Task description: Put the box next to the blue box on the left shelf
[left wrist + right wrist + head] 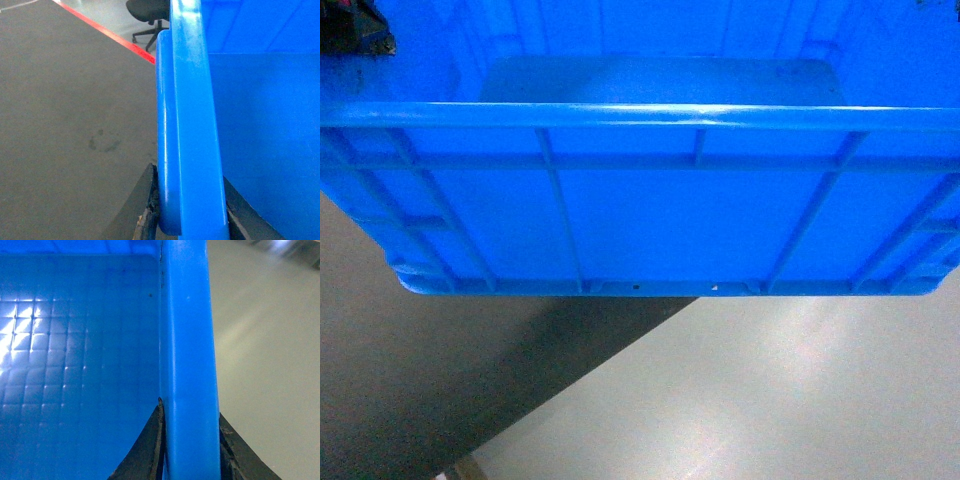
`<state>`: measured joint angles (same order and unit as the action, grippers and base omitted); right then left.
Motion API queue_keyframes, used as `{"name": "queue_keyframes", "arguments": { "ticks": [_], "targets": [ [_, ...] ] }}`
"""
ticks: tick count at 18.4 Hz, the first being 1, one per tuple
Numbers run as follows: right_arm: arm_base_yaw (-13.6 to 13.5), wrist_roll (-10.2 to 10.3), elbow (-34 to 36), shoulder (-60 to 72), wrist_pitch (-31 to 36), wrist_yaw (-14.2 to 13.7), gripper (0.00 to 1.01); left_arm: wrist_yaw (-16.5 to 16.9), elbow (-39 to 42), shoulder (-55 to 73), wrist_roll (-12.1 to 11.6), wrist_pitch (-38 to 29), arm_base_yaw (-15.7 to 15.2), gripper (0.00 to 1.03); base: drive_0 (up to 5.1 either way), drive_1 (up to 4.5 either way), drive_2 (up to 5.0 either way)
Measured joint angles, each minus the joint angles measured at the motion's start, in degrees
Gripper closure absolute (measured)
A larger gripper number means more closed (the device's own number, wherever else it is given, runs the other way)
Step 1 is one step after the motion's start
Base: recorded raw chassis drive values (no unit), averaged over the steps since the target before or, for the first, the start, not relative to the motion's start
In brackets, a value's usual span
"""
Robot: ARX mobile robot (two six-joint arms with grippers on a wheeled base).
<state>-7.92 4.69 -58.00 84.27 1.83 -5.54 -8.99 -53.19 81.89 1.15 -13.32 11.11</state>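
Box (pixel 650 215) is hanging clear of the floor (pixel 770 400), filling the head view. Left gripper (pixel 192 220) is clamping the left rim; right gripper (pixel 190 450) is clamping the right rim. Neither shelf nor second blue box is showing. Risk: both grips are biting only the thin rim, so uneven arm motion could be twisting the box loose.

Head camera looks down close on the box (pixel 650 210); wrist cameras hug opposite rims, probably facing forward.
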Motion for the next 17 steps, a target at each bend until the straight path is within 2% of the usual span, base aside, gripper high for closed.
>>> {"name": "queue_keyframes", "arguments": {
  "ticks": [17],
  "targets": [
    [0.00,0.00,0.00,0.00,0.02,-0.02,0.83,0.00,0.00,0.00,-0.02,0.00,0.00,0.82,-1.6,-1.58,-1.6]
  ]
}}
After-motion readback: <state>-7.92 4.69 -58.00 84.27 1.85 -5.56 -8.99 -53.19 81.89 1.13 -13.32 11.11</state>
